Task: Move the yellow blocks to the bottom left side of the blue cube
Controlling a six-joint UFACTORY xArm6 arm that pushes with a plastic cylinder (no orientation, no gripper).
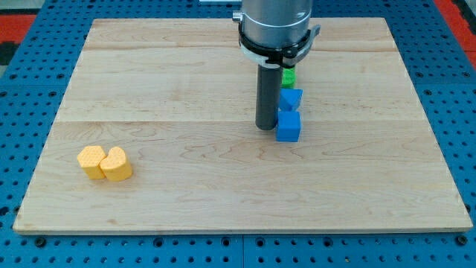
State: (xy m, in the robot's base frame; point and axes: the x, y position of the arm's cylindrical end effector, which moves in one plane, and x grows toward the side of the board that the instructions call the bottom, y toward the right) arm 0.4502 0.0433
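Two yellow blocks lie touching near the view's lower left: a yellow hexagon-like block (91,161) and a yellow heart-shaped block (117,164) to its right. A blue cube (288,126) sits right of the board's centre. A second blue block (290,99) of unclear shape sits just above it. A green block (288,76) shows partly above that, half hidden by the arm. My tip (265,127) rests on the board just left of the blue cube, almost touching it, far to the right of the yellow blocks.
The wooden board (186,201) lies on a blue perforated table (461,112). The arm's wide grey body (275,26) hangs over the board's top centre and hides what lies behind it.
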